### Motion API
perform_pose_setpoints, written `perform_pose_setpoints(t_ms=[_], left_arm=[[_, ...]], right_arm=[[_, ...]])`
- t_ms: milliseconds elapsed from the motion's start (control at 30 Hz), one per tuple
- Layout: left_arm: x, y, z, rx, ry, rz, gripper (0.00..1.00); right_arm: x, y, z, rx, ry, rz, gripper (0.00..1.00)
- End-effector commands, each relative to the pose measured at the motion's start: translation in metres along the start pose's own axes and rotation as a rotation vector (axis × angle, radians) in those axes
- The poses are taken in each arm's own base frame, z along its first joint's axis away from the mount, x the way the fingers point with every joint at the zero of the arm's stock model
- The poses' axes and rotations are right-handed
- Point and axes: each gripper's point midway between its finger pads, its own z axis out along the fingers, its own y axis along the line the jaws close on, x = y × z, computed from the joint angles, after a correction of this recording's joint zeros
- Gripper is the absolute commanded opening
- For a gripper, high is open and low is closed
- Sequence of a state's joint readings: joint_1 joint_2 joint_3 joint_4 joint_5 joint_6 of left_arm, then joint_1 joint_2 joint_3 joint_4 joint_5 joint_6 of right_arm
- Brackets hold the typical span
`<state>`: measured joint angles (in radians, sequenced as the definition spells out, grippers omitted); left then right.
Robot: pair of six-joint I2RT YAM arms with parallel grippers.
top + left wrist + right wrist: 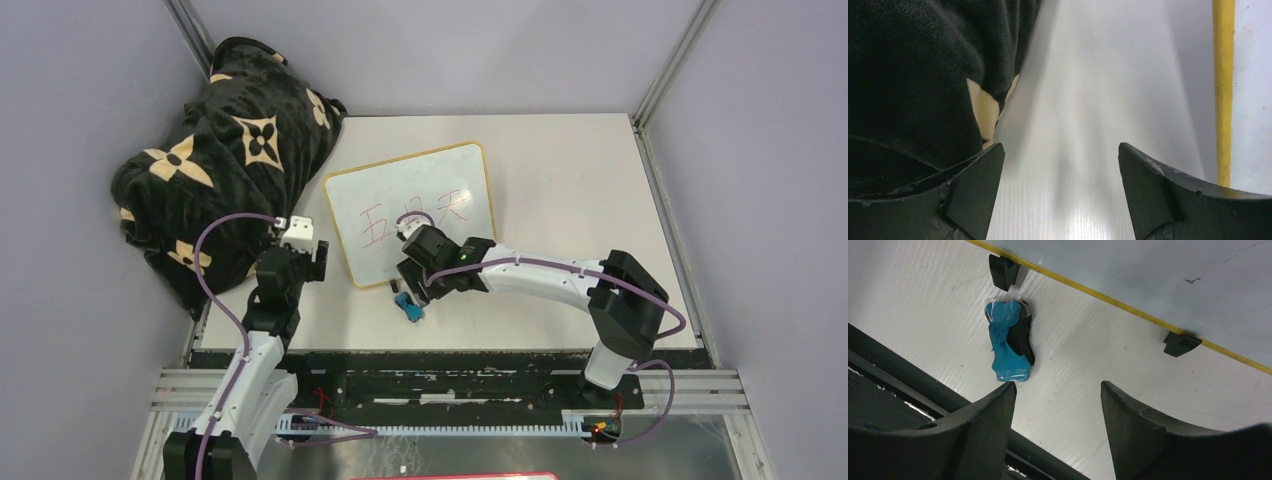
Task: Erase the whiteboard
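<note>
The whiteboard (410, 215) lies on the table, with a yellow-gold frame and red handwritten characters. In the right wrist view its surface (1148, 270) fills the top, with two black feet on its near edge. A blue-and-black eraser (1010, 342) lies on the table just below one foot, and it also shows in the top view (407, 306). My right gripper (1058, 387) is open and empty, hovering just beside the eraser at the board's near edge (412, 285). My left gripper (1060, 150) is open and empty over bare table, left of the board's frame (1223, 90).
A black-and-tan flower-patterned blanket (215, 160) is heaped at the back left and lies against my left gripper's left side (913, 75). The table's front edge with a black rail (908, 390) runs close below the eraser. Grey walls enclose the table.
</note>
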<state>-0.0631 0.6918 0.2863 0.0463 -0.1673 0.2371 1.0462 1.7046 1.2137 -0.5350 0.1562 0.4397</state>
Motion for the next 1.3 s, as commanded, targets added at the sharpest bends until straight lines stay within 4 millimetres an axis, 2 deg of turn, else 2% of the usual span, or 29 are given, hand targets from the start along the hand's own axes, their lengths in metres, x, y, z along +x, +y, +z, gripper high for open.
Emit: perform_pose_setpoints(t_ms=[0,100,167,200,300,433,933,1100,1267], left_arm=[[-0.014,0.002,0.0,0.013,-0.054,0.067,0.91],[-0.017,0.014,-0.002,-0.043,-0.04,0.084,0.91],[-0.024,0.018,-0.004,-0.053,-0.016,0.058,0.88],[-0.028,0.017,-0.005,-0.039,-0.008,0.049,0.86],[-0.037,0.006,-0.008,0.031,-0.021,0.047,0.89],[-0.036,0.004,-0.008,0.046,-0.025,0.041,0.89],[-0.032,0.002,-0.009,0.049,-0.027,0.032,0.89],[-0.03,0.003,-0.009,0.039,-0.027,0.03,0.89],[-0.028,0.002,-0.009,0.04,-0.025,0.028,0.89]], right_arm=[[-0.029,0.003,-0.019,0.0,-0.087,0.007,0.72],[-0.029,0.008,-0.014,-0.018,-0.076,0.007,0.71],[-0.029,0.014,-0.008,-0.032,-0.07,0.006,0.71],[-0.028,0.018,-0.004,-0.043,-0.064,0.003,0.7],[-0.027,0.031,0.005,-0.071,-0.054,-0.009,0.69],[-0.024,0.043,0.017,-0.094,-0.037,-0.018,0.69],[-0.011,0.053,0.044,-0.11,0.01,-0.02,0.66],[-0.009,0.054,0.05,-0.112,0.016,-0.014,0.6],[-0.006,0.057,0.054,-0.122,0.026,-0.011,0.47]])
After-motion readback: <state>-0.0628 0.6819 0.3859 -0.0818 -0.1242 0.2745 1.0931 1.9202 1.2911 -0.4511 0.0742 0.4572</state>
